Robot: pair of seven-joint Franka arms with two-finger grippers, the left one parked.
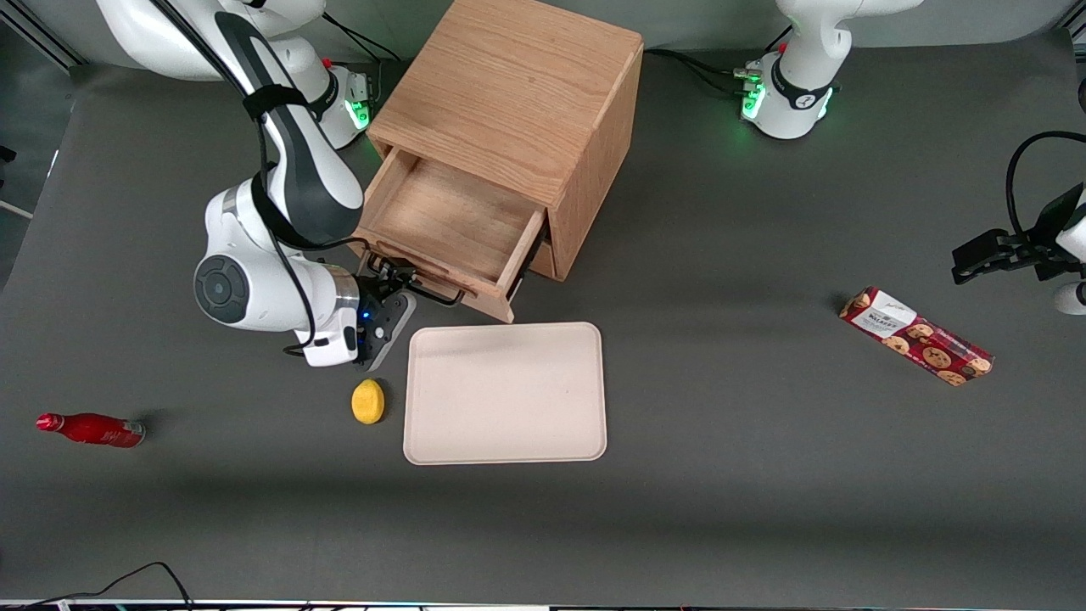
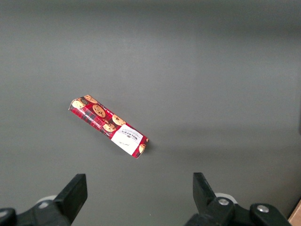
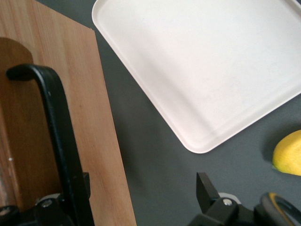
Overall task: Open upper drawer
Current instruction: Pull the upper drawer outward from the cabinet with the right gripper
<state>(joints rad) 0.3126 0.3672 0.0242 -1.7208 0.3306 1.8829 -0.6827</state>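
Gripper (image 1: 399,293) is sitting at the handle (image 3: 59,136) of the upper drawer (image 1: 450,225), fingers spread with the bar running between them, not visibly clamped. Drawer is standing well out of the cabinet (image 1: 517,110), lying toward 1 o'clock from the gripper. Handle is running 10-to-4; pull axis 7 o'clock, toward the tray (image 1: 505,392) and lemon (image 1: 368,400).

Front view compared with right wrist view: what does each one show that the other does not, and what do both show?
Only the front view shows the whole cabinet, the upper drawer pulled out with its tray bare, the red bottle and the cookie box.

Only the right wrist view shows the black handle up close, running down between the fingers of the gripper.

Both show the drawer's oak front, the handle, the cream tray, the yellow lemon and the gripper.
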